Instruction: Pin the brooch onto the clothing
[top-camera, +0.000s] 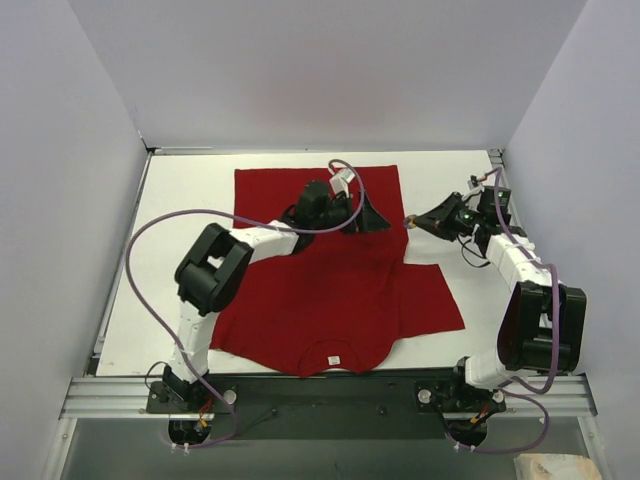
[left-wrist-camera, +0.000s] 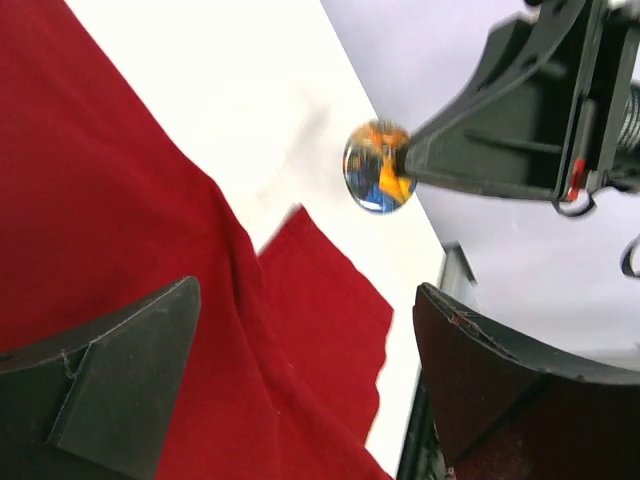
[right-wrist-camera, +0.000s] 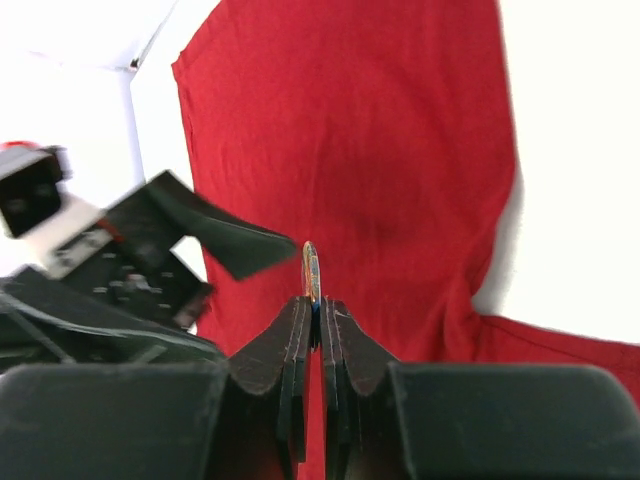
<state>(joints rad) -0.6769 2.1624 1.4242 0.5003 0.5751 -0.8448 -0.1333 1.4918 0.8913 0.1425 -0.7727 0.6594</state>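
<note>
A: Where's the brooch (right-wrist-camera: 311, 272)?
B: Pinched at the tips of the right gripper (right-wrist-camera: 318, 305), jaws closed on its rim, disc standing edge-up, face toward the left gripper (top-camera: 362, 218).
A: And that one?
B: Spread wide, empty, over the red T-shirt (top-camera: 330, 290) edge, just beside the brooch.

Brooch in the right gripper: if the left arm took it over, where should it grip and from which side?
Probably the free rim of the brooch, opposite the right gripper, whose fingers pinch one edge. It is a thin disc held out in the air, so the open left gripper should close across its flat faces.
</note>
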